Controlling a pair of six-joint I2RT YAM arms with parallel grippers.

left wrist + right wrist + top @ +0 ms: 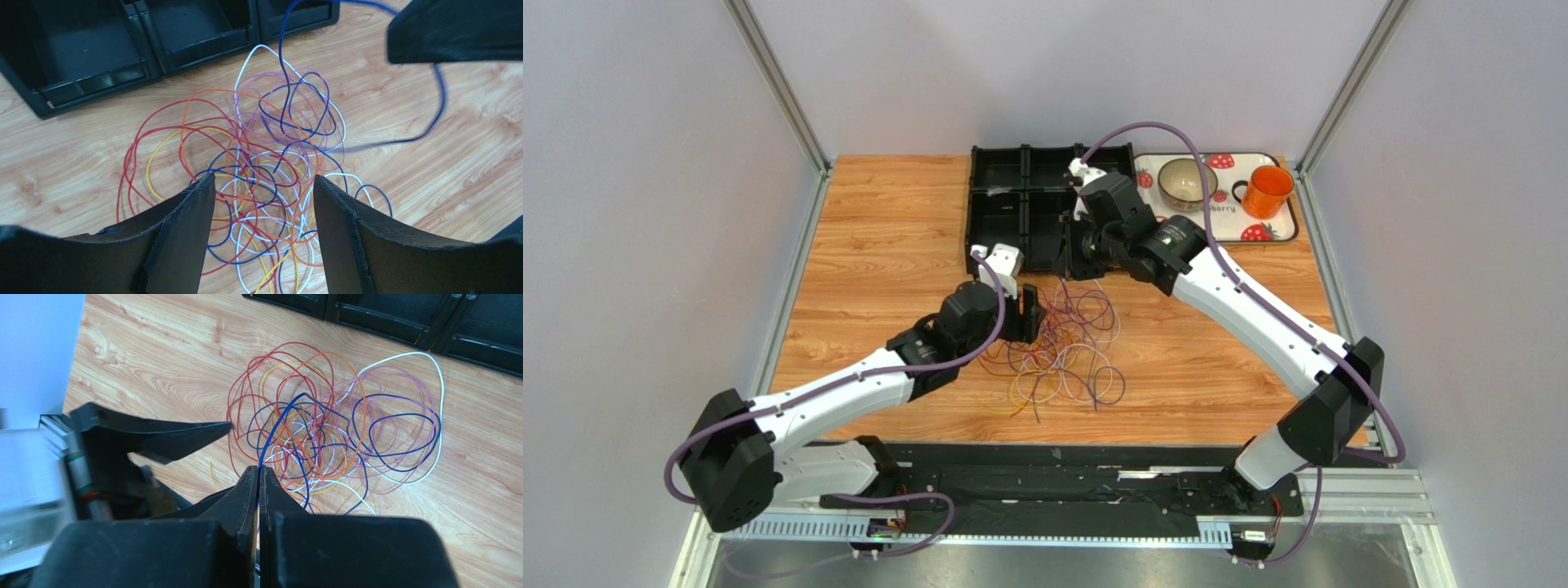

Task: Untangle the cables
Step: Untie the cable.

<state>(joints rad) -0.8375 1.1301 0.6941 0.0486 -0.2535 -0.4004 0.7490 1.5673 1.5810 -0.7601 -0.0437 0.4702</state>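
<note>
A tangle of thin cables (1069, 349) in red, orange, yellow, purple, blue and white lies on the wooden table; it shows in the left wrist view (264, 165) and the right wrist view (331, 435). My left gripper (264, 190) is open, its fingers straddling the near part of the tangle from above. It sits well in from the pile's left edge (1028, 321). My right gripper (258, 471) is shut on a blue cable (276, 432) and holds it above the pile, near the black bins (1090, 251). The blue cable (439, 98) hangs slack from it.
A black compartmented bin (1014, 208) stands behind the tangle. A white strawberry-print tray (1228, 221) at the back right holds a bowl (1187, 180) and an orange mug (1266, 191). Bare wood lies left and right of the pile.
</note>
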